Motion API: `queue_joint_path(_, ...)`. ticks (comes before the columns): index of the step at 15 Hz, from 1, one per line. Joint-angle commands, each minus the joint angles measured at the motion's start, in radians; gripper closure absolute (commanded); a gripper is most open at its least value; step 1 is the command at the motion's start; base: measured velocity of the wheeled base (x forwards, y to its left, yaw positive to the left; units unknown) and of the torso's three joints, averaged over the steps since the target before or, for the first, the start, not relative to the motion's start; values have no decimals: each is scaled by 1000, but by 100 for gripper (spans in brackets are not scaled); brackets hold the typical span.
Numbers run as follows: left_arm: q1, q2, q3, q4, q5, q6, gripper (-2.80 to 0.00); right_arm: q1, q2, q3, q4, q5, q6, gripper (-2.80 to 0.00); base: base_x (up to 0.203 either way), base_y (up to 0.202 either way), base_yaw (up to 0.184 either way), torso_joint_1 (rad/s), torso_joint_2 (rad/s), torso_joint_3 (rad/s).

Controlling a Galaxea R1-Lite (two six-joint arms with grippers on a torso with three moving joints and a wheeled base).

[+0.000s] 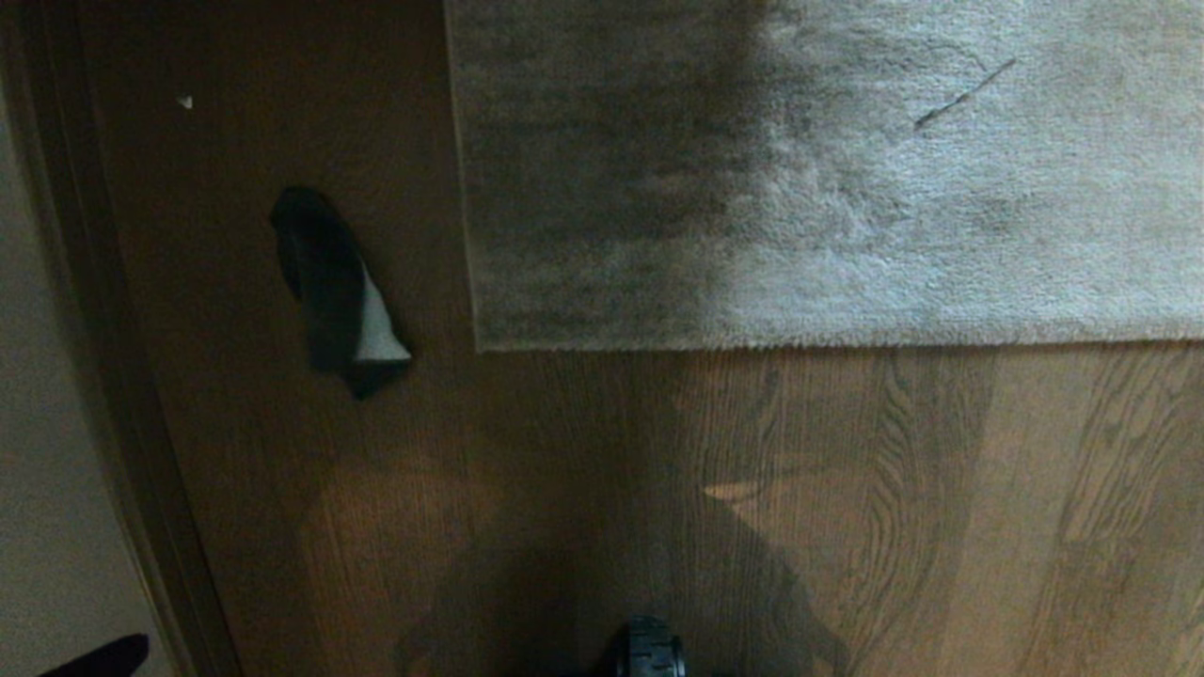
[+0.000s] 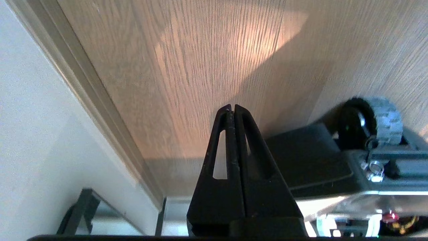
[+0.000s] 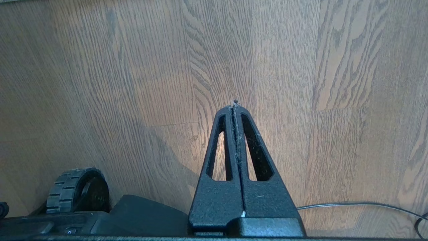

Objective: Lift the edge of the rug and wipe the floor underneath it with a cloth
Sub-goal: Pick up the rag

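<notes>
Dark brown wooden planks of the floor (image 1: 847,508), wavy grain showing, lying bare across the near half of the head view. Grey-beige short-pile rug lying flat farther off, the rug edge (image 1: 809,344) running straight across and ending at a square corner (image 1: 478,348); not lifted. Cloth (image 1: 337,287) lying crumpled on the floor to the left of that corner, apart from the rug, dark side mostly showing with a pale grey patch at its near end. Wall and skirting (image 1: 113,376) running along the left side of the floor.

Left tool (image 2: 231,106) hanging over bare floor near the skirting, fingers pressed together, holding nothing, clear of cloth and rug. Right tool (image 3: 235,104) likewise hanging over bare planks, fingers together, empty. Treaded wheel (image 1: 647,649) of the base showing at the near edge of the head view. Thin dark cable (image 3: 361,205) lying on the floor beside the right tool.
</notes>
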Motion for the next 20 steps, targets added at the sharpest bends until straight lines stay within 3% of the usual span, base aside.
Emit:
queue_joint_path(1,0,39,4,0,-1,-1,0,0,0,0,-1,0,0,0,0,0,0,0,0,0)
queue_joint_path(14,-5,160,24,-21,-9,0,0,0,0,0,-1,0,0,0,0,0,0,0,0,0)
queue_joint_path(15,-5,164,26,-21,-9,-4,-280,0,0,0,-1,0,0,0,0,0,0,0,0,0)
queue_joint_path(20,-7,230,55,-78,-15,-15,-280,0,0,0,-1,0,0,0,0,0,0,0,0,0)
